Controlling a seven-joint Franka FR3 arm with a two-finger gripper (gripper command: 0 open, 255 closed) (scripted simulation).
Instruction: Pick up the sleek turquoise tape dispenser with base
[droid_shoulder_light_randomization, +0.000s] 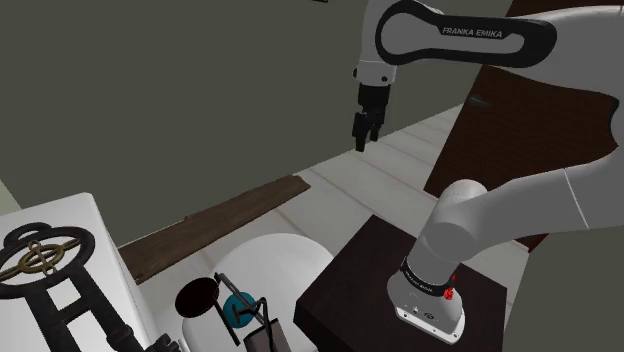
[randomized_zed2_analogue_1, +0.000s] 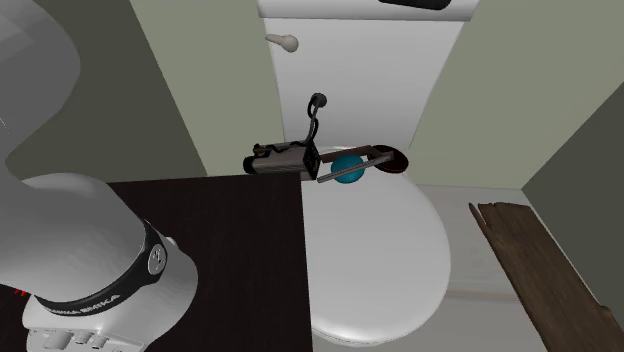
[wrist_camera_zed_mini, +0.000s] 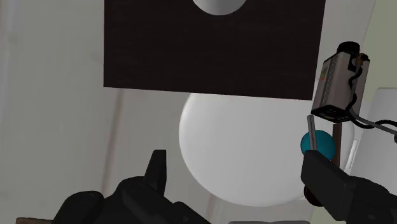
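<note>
The arm (droid_shoulder_light_randomization: 520, 195) is raised high from the dark stand (droid_shoulder_light_randomization: 350, 280), its forearm held level. The turquoise tape dispenser (droid_shoulder_light_randomization: 238, 306) is set on the toilet lid (droid_shoulder_light_randomization: 275, 258), just beside a small camera (randomized_zed2_analogue_1: 283, 158). The gripper (droid_shoulder_light_randomization: 361, 137) is pointed downward, fingers spread, nothing grasped.

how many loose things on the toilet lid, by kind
tape dispenser with turquoise roll: 1
camera with a cable: 1
total: 2
The dark round disc beside the roll is counted as part of the dispenser.
</note>
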